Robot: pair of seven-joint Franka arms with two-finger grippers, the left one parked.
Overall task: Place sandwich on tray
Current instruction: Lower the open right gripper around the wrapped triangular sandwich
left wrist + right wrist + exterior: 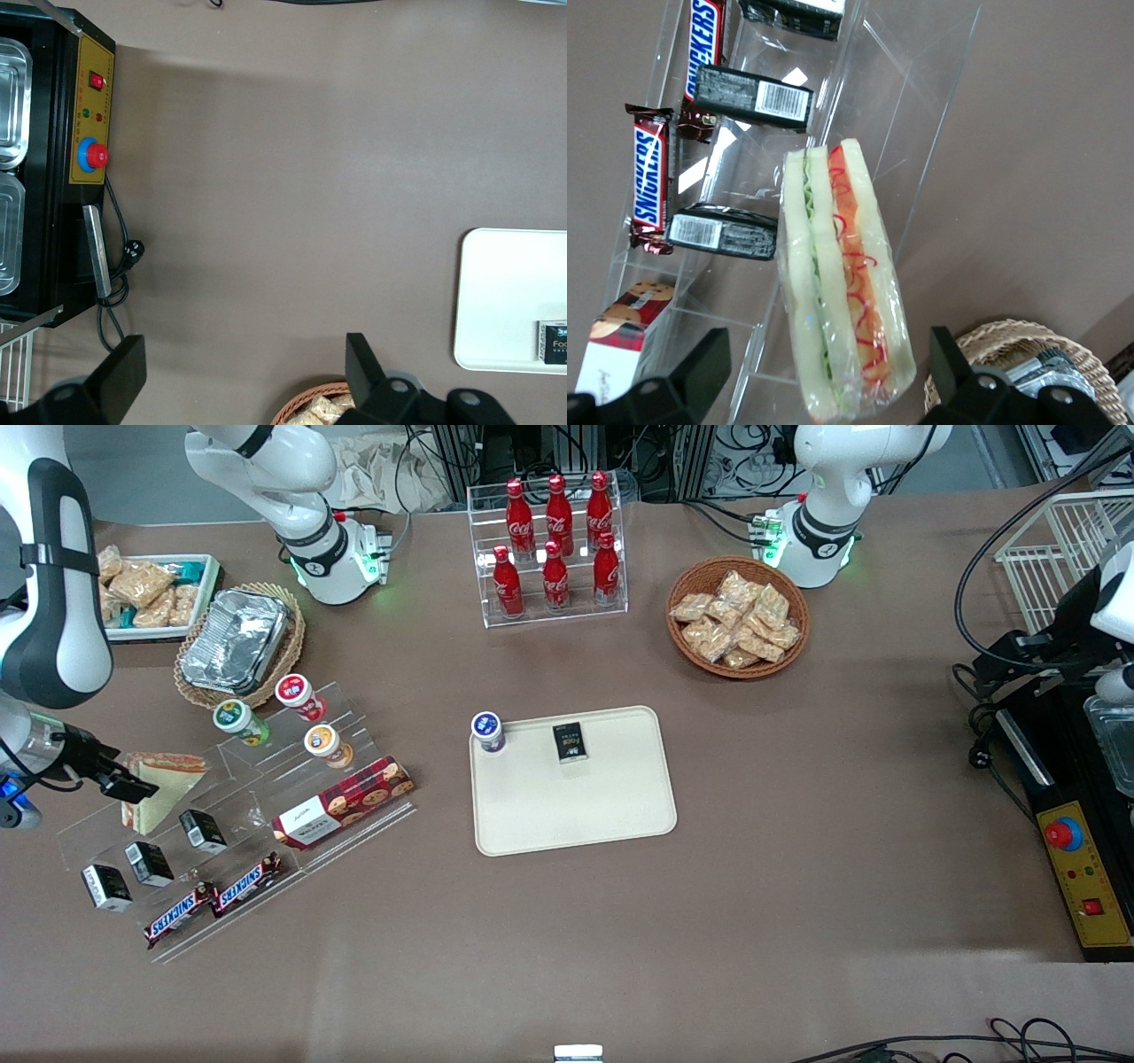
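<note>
The sandwich (164, 786) is a clear-wrapped triangular wedge of white bread with orange-red and green filling. It leans on the top step of a clear acrylic stand (239, 815) toward the working arm's end of the table. My right gripper (124, 784) is open and hovers at it. In the right wrist view the sandwich (842, 283) lies between the two spread fingers (700, 367) of the gripper (828, 381), untouched by either. The cream-beige tray (576, 806) lies flat mid-table and carries a blue-lidded cup (487, 732) and a black packet (570, 742); its edge shows in the left wrist view (505, 301).
The stand also holds Snickers bars (213, 899), small black boxes (146, 862), a red cookie box (344, 802) and several cups (297, 695). A foil container (235, 640) sits in a wicker basket beside the stand. A Coca-Cola rack (554, 549) and a snack basket (737, 617) stand farther back.
</note>
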